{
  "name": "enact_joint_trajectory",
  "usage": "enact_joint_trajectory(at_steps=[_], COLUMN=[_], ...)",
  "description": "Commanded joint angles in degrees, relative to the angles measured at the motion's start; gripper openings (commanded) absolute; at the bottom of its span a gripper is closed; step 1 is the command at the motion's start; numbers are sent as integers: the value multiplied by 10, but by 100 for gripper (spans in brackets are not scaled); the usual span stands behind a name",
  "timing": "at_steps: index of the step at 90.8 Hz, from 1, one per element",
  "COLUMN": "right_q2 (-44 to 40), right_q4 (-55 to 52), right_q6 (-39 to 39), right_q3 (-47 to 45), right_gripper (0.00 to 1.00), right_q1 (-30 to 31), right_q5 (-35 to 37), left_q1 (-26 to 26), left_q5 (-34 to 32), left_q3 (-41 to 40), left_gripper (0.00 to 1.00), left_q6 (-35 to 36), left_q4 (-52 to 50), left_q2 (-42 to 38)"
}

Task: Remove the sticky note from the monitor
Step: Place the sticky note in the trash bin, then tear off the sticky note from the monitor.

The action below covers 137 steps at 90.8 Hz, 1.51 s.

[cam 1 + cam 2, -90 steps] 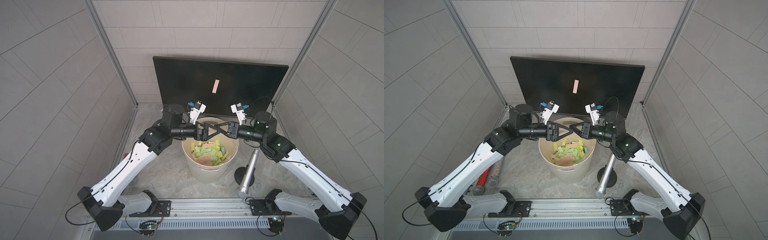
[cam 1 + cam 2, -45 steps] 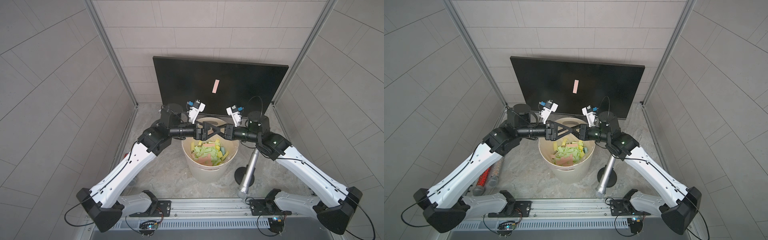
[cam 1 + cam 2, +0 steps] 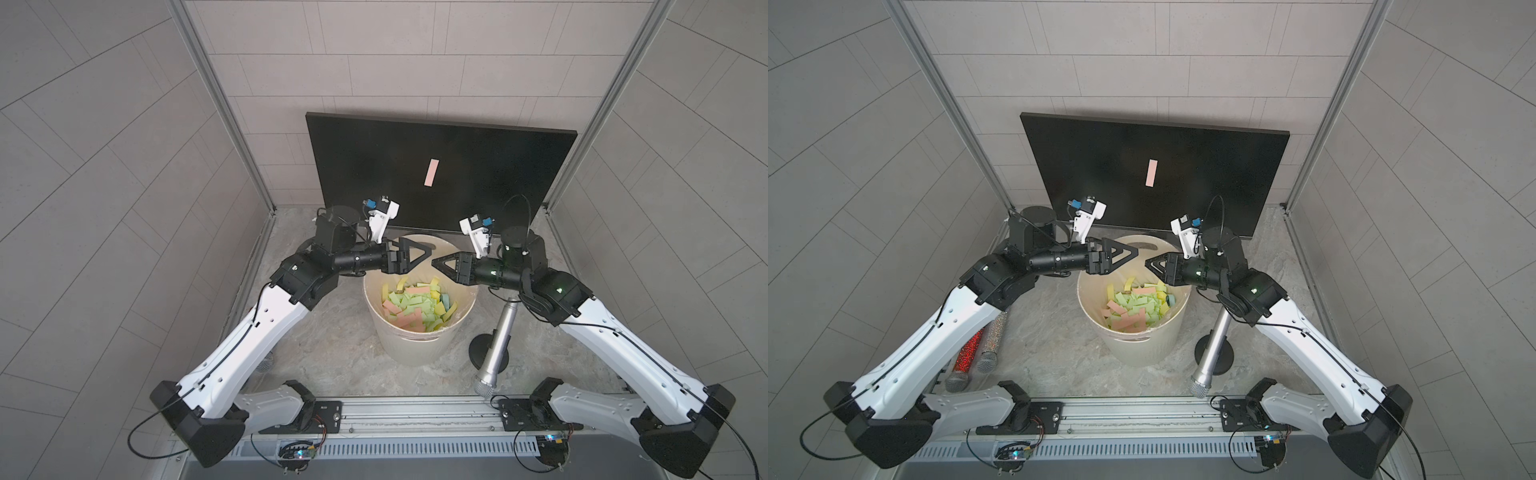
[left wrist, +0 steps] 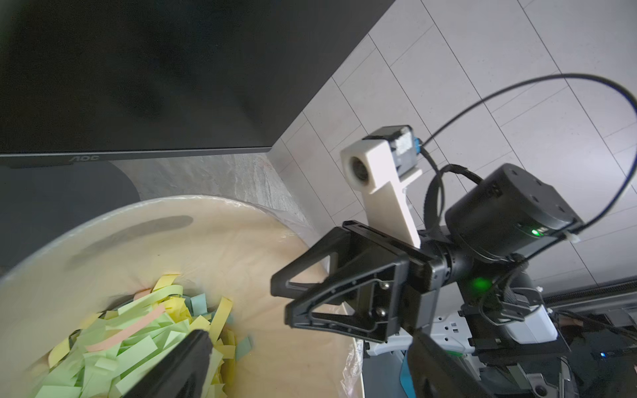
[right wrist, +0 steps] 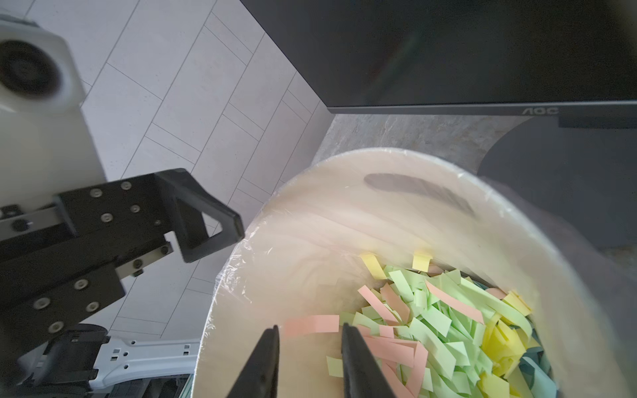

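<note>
The left gripper [image 3: 417,255] has its fingers spread wide with nothing between them. The right gripper [image 3: 440,264] shows a narrow gap between its fingers and grips nothing visible. A pink strip [image 5: 310,324] sits just past the right tips, against the liner of the bucket [image 3: 419,357]; contact cannot be resolved. Change noted: one second ago the two sets of tips met and overlapped above the bucket. Now they stand apart, the right gripper slightly lower, the left roughly where it was. Reading: whatever was handled over the bucket appears finished, and both grippers look free for a fresh reach. The sticky note [image 3: 431,173], a pale pink strip, remains stuck near the centre of the monitor [image 3: 498,174], well beyond both grippers and unmoved in both top views, so removal is not yet done. The cream bucket stands just in front of the monitor, lined with clear film. It holds a loose heap of paper strips [image 3: 415,309], mostly green with yellow, pink and some blue, lying well below the rim.
</note>
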Motion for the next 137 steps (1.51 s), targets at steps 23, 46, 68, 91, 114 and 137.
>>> enact_joint_trajectory(at_steps=[23, 46, 68, 91, 114, 137], right_q2=[-49, -76, -111, -138, -167, -201], right_q4=[-3, 11, 29, 34, 35, 36], right_q6=[-13, -9, -10, -11, -10, -10], right_q3=[13, -4, -42, -67, -83, -106], right_gripper=[42, 66, 90, 100, 100, 100], right_q1=[-37, -80, -140, -191, -213, -224], right_q5=[-5, -23, -43, -66, -65, -52], left_q1=[45, 58, 58, 57, 56, 44], left_q5=[20, 28, 4, -33, -70, -122], left_q3=[82, 127, 175, 209, 242, 256], left_gripper=[93, 97, 100, 100, 100, 100], left_q6=[-50, -99, -118, -143, -163, -188], left_q4=[51, 99, 116, 127, 143, 163], left_q2=[74, 147, 206, 247, 283, 313])
